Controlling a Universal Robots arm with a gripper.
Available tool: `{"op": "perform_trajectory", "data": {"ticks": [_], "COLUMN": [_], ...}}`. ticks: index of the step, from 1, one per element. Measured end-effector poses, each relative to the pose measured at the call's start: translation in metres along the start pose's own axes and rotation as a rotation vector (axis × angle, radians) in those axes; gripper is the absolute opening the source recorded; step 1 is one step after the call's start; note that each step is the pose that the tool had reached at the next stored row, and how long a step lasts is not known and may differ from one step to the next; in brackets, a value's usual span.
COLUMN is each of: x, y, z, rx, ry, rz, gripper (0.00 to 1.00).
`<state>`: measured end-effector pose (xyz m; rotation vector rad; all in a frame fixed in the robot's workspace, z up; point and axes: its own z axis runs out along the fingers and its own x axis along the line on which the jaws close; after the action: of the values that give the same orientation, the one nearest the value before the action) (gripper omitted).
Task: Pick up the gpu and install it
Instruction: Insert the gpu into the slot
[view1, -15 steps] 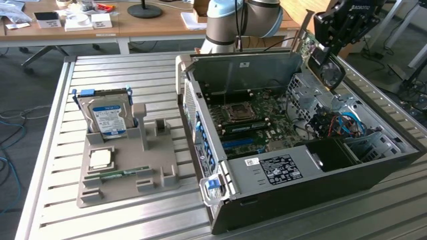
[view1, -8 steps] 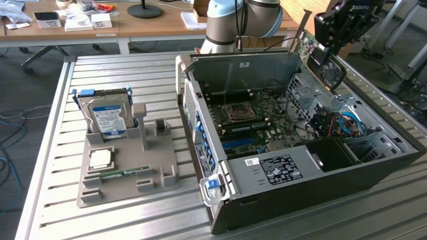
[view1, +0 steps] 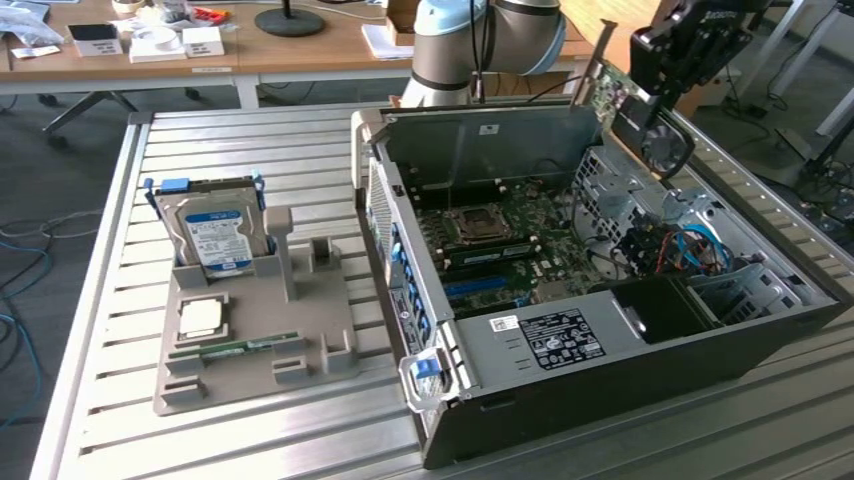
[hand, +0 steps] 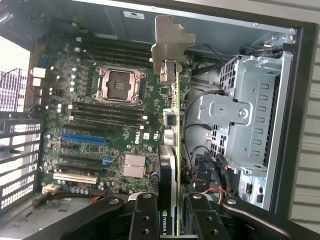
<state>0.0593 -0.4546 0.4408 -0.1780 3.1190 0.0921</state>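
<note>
My pincer (hand: 172, 219) is closed partway, its two black fingers (hand: 145, 220) pressed on either face of the gpu (hand: 169, 170), so I have firm hold of the card. I carry it on edge. In the wrist view I look straight along its thin green rim, with the black fan shroud on one face and the metal bracket (hand: 170, 42) at the end far from me. The card hangs in the air over the open case (view1: 601, 370), clear of the board (hand: 65, 100) beneath it and not yet seated in a slot. Its line runs between the socket (hand: 120, 82) on one side and the grey drive cage (hand: 240, 120) on the other. The blue slot (hand: 84, 138) and the small silver heatsink (hand: 134, 165) lie on the socket's side of it. In the exterior view my arm (view1: 481, 40) stands behind the case, and the card hangs above the case's far corner toward the exterior view's right, its round shroud showing. The case lies on its side on the slatted table (view1: 107, 300) with its panel off. Toward the exterior view's left, close beside the case, a grey tray (view1: 307, 370) holds a hard drive (view1: 214, 235) standing upright, a chip (view1: 200, 318) lying flat, and a memory stick (view1: 254, 347) just beside the chip.
</note>
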Motion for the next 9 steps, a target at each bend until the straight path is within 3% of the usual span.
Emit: {"op": "perform_trajectory", "data": {"ticks": [9], "x": [0.0003], "y": [0.0], "z": [0.0], "rx": [-0.0018], "ry": [0.0053], "rz": [-0.092], "gripper": [0.27]}}
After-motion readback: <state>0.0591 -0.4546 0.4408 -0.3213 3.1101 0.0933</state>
